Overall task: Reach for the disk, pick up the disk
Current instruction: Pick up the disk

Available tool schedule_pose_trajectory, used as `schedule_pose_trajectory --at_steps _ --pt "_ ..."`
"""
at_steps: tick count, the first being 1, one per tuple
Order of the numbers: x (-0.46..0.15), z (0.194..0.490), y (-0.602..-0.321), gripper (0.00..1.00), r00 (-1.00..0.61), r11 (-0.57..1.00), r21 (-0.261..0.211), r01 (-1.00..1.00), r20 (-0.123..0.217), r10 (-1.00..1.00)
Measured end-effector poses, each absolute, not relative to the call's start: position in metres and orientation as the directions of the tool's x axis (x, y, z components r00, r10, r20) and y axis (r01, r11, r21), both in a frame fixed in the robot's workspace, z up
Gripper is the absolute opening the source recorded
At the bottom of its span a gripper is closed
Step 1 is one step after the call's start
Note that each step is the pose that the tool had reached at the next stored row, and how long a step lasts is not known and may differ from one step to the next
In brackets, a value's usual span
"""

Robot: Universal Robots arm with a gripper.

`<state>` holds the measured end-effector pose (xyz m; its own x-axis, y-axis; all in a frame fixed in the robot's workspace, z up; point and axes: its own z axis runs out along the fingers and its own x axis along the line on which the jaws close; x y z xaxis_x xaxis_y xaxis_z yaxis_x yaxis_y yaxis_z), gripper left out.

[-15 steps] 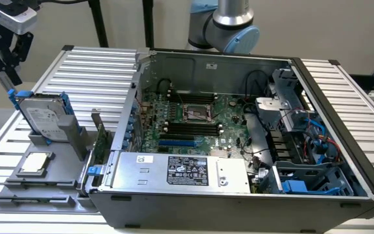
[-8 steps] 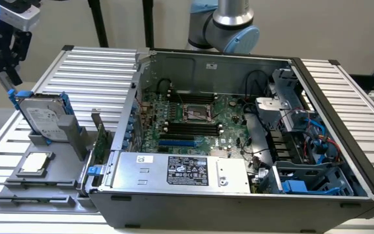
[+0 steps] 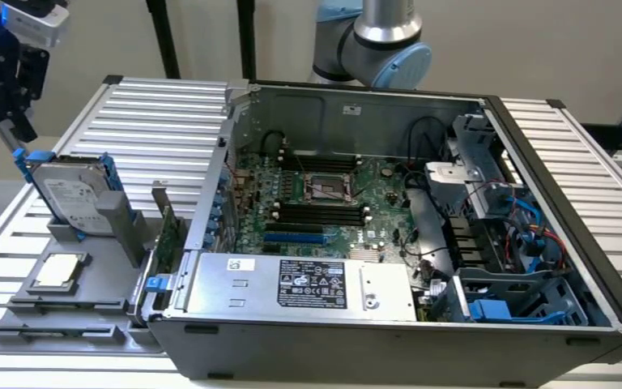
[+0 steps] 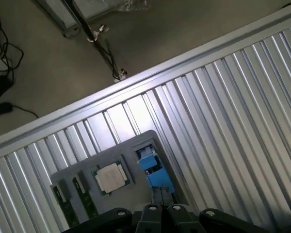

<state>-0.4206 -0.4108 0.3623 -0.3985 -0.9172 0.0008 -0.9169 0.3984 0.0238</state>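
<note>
On grey holder [image 3: 123,228], upright blue-framed disk [image 3: 69,191]

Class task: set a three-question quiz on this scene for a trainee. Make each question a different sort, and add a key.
1. True or false: the disk lies flat.
2. Multiple choice: the end effector is nearest to: A the chip; B the disk; C the computer case.
3. Fill in the gap: the end effector's fingers are ____ (open or shut).

Key
1. False. It stands upright in the grey holder.
2. B. The end effector is just above the disk's blue frame; whether they touch cannot be told.
3. Shut.
</note>
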Motion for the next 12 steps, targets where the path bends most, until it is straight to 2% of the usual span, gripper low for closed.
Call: schedule_pose_trajectory --at_steps 12 --pt "-0.4206 0.3602 -0.4108 0.11 -0.19 0.19 0.024 -0.981 0.001 -0.982"
